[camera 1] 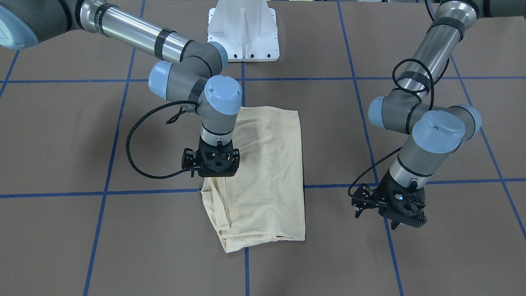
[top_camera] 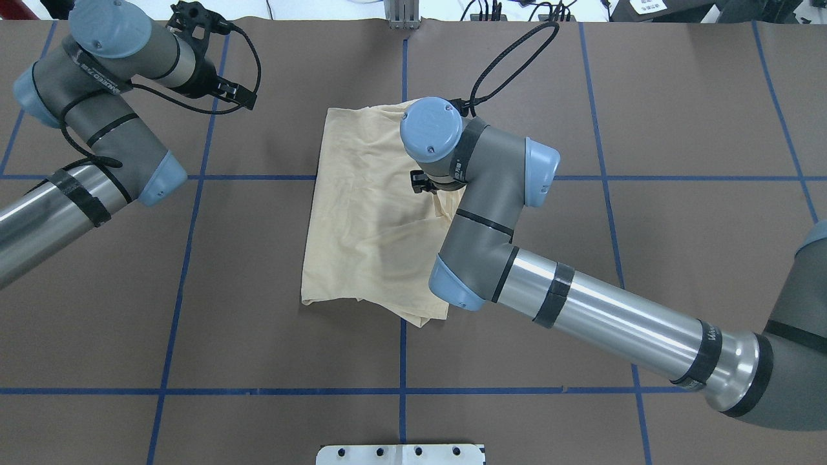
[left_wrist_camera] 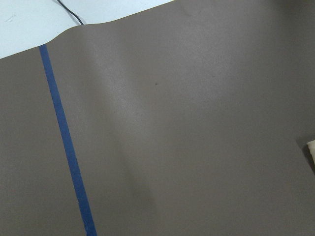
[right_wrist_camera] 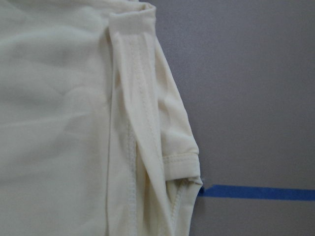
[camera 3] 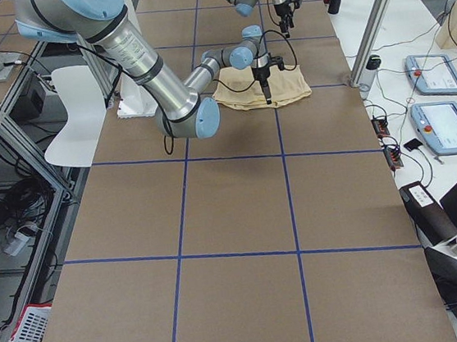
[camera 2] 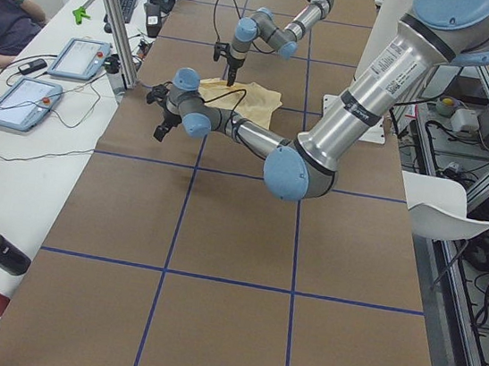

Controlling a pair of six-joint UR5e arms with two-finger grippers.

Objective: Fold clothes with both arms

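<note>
The cream-yellow shirt (camera 1: pixel 267 172) lies folded into a tall rectangle at the table's middle, also seen from overhead (top_camera: pixel 368 213). Its print and neck label are hidden. My right gripper (camera 1: pixel 218 170) points straight down at the shirt's edge on the robot's right. Its fingers are open; its wrist hides it from overhead. The right wrist view shows the flat cloth (right_wrist_camera: pixel 59 123) and a folded sleeve cuff (right_wrist_camera: pixel 182 164) at that edge. My left gripper (camera 1: pixel 386 220) hangs open and empty above bare table, well clear of the shirt, near the far left (top_camera: pixel 213 64).
The white pedestal base (camera 1: pixel 243 31) stands at the robot's side of the table. Blue tape lines (top_camera: pixel 402 310) grid the brown surface. A side bench past the far edge holds tablets (camera 2: pixel 81 58) and bottles (camera 2: pixel 1 252), with a metal post (camera 2: pixel 112 21).
</note>
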